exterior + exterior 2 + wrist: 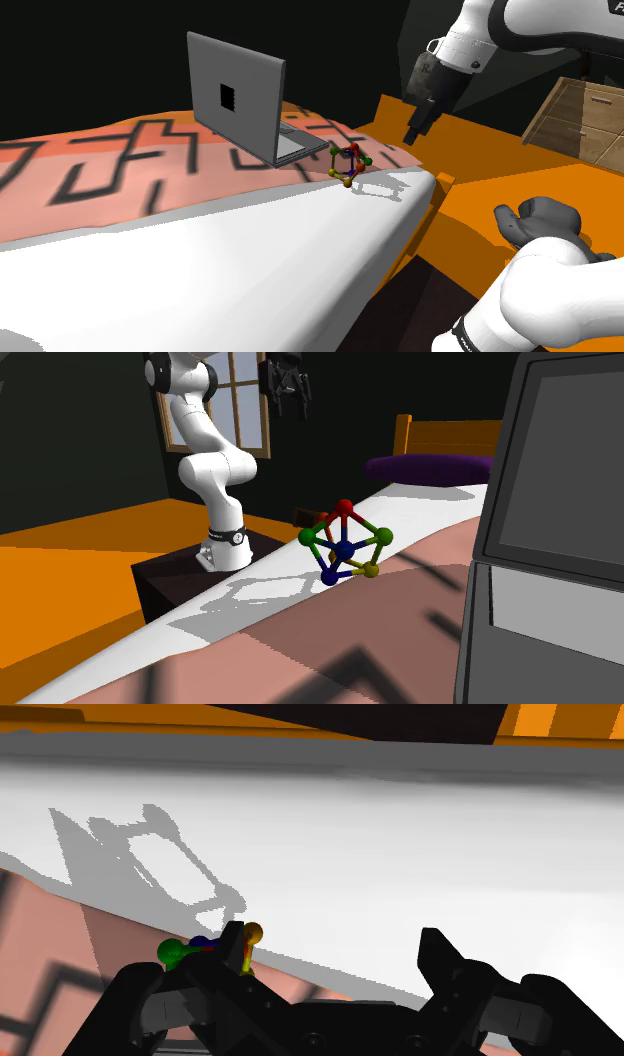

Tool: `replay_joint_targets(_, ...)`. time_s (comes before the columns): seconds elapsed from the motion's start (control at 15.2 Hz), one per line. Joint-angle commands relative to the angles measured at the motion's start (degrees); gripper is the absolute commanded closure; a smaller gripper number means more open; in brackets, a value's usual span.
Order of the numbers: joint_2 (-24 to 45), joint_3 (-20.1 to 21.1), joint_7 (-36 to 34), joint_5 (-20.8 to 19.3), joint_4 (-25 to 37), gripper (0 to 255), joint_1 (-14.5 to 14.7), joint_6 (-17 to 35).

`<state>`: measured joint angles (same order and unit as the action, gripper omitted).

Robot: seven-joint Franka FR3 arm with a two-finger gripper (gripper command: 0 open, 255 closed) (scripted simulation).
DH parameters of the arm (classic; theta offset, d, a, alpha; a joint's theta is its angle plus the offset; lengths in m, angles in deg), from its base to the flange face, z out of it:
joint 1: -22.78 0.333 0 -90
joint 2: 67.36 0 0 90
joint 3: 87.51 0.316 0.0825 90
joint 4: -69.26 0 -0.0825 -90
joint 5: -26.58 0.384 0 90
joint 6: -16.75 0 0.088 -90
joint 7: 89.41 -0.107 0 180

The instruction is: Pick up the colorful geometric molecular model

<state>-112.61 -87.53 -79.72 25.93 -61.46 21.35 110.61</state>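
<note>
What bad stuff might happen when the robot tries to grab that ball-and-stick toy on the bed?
1. In the wrist view the molecular model sits beside one finger of the open gripper, not between the two, so going straight down might knock it away.
2. It rests where the pink blanket meets the white sheet, not far from the bed's edge, so a nudge might roll it off.
3. Its thin sticks and round balls might slip out of the grip.

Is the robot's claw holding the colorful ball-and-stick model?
No, the model sits on the bed, apart from the hovering open gripper.
</note>
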Motion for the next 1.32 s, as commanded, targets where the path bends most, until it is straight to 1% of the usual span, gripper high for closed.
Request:
replay_joint_targets(0.0, 0.0, 0.0, 0.0, 0.0, 0.0, 0, 0.0, 0.0)
replay_joint_targets(0.33, 7.95, -1.21, 2.17, -2.57, 0.14, 0, -0.78, 8.17)
replay_joint_targets(0.59, 15.08, -2.14, 3.59, -4.48, 1.66, 0, -1.41, 14.16)
replay_joint_targets(0.92, 24.65, -3.17, 5.08, -6.61, 5.29, 0, -2.22, 20.67)
replay_joint_targets(1.25, 34.7, -4.08, 6.35, -8.44, 10.82, 0, -3.0, 25.85)
